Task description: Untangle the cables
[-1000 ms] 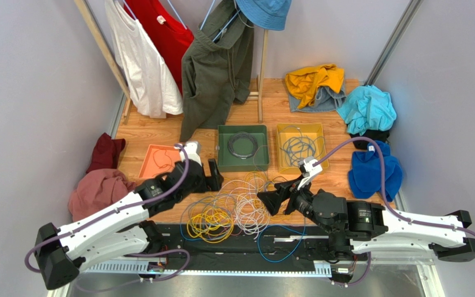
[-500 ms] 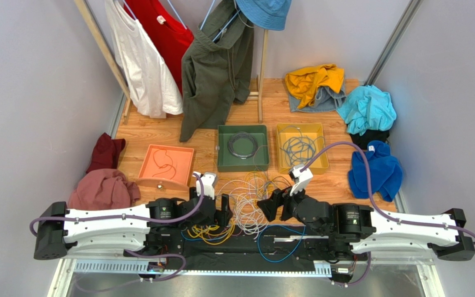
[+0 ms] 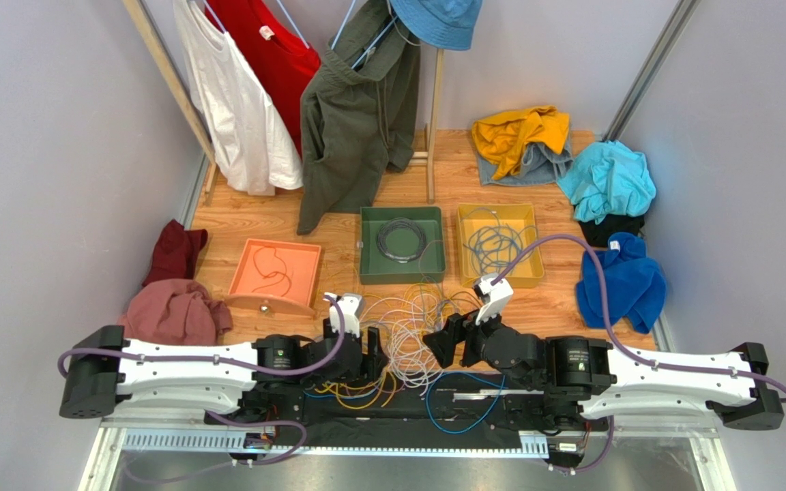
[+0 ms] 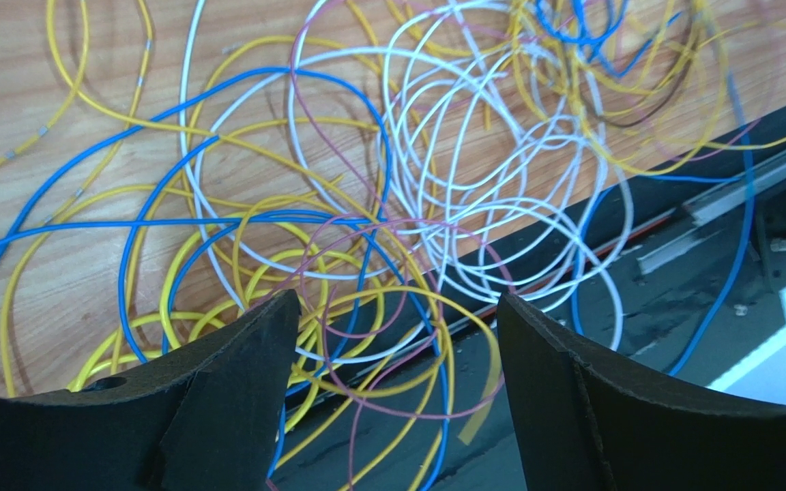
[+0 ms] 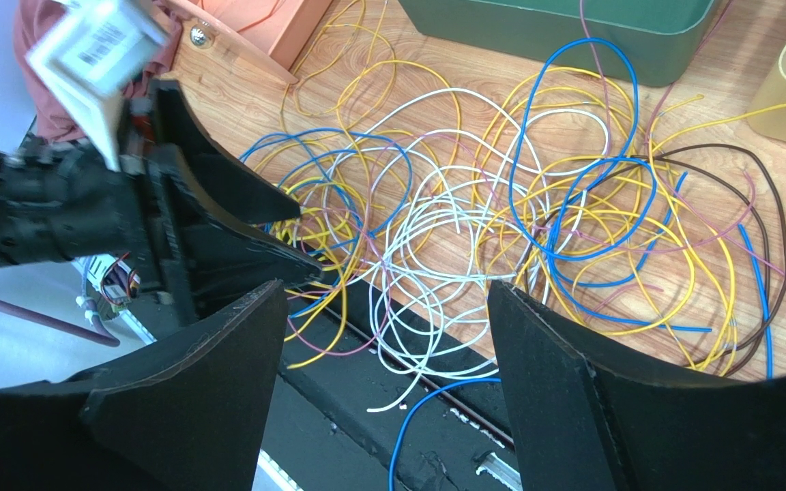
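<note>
The left gripper point(image 3: 374, 346) had been lowered over the cables point(image 3: 408, 324), jaws parted; the right gripper point(image 3: 446, 343) was spread likewise. The other gripper was shown only in the right wrist view.

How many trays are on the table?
3: the orange tray on the left, the green tray in the middle, the yellow tray on the right, all beyond the cables. None seems hidden.

the cables point(image 5: 489, 225) are yellow, blue, white and thin pink, with one dark brown loop point(image 5: 779, 220) at 3 o'clock of the tangle. some yellow ones carry small grey bands. the bench point(image 3: 346, 230) is pale wood with fine grain. an orange tray point(image 3: 279, 242) lies at 10 o'clock of the tangle, a dark green tray point(image 3: 401, 277) at 12, a yellow tray point(image 3: 497, 209) at 1. the fingers point(image 4: 612, 409) are matte black.
</note>
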`<state>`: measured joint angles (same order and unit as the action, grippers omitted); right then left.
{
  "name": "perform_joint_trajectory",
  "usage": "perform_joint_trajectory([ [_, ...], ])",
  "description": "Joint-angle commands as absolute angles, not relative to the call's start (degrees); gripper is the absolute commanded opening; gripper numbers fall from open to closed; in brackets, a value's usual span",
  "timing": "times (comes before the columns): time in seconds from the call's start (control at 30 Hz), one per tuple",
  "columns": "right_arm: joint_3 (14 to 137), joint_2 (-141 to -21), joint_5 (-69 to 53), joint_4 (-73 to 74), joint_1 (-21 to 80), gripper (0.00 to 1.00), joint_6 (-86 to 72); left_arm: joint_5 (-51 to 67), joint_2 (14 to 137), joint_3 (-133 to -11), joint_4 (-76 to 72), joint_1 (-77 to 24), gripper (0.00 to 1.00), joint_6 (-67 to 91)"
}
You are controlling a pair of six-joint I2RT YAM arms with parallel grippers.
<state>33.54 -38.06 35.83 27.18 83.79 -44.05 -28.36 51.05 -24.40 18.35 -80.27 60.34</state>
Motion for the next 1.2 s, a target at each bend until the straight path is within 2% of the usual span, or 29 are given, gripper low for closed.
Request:
perform_joint_trajectory([
  [0.0,33.05,-38.32,36.21,25.49,83.67,0.76,-45.61,-26.19,56.85,-23.99,12.04,-80.77,0.79,62.05],
  [0.13,33.57,-38.41,36.21,25.92,83.67,0.76,-45.53,-25.49,60.38,-24.17,10.9,-80.77,0.71,63.02],
  [0.17,33.66,-38.41,36.12,26.01,83.67,0.76,-45.35,-25.66,60.29,-24.17,10.9,-80.77,0.6,62.93],
  [0.2,33.75,-38.41,36.12,26.1,83.67,0.76,-45.44,-25.66,59.86,-24.26,10.9,-80.68,0.53,62.41],
  [0.23,33.75,-38.32,36.3,26.19,83.67,0.76,-45.44,-25.75,59.33,-24.43,11.68,-80.68,0.38,62.23],
  [0.3,33.75,-38.06,36.47,26.28,83.67,0.76,-45.26,-26.54,56.96,-25.31,13.61,-80.68,0.22,61.44],
  [0.33,33.75,-37.97,36.47,26.45,83.67,0.75,-45.35,-27.07,56.0,-25.75,16.15,-80.77,0.05,61.26],
  [0.37,33.75,-37.71,36.47,26.54,83.67,0.75,-45.35,-28.11,53.64,-26.27,17.56,-80.77,0.0,60.74],
  [0.67,32.96,-34.72,37.44,27.6,83.76,0.75,-45.62,-36.03,36.4,-33.56,31.11,-80.77,0.0,54.15],
  [0.77,33.13,-34.19,37.53,28.04,83.76,0.75,-45.09,-40.07,33.05,-39.44,32.61,-80.68,0.0,47.66],
  [1.0,34.01,-33.49,34.37,24.88,83.85,0.74,-41.57,-44.39,39.28,-64.82,35.42,-80.68,0.0,28.93],
  [1.17,32.87,-32.08,32.35,21.36,83.94,0.73,-39.91,-43.95,45.52,-76.01,34.72,-80.68,0.0,20.59],
])
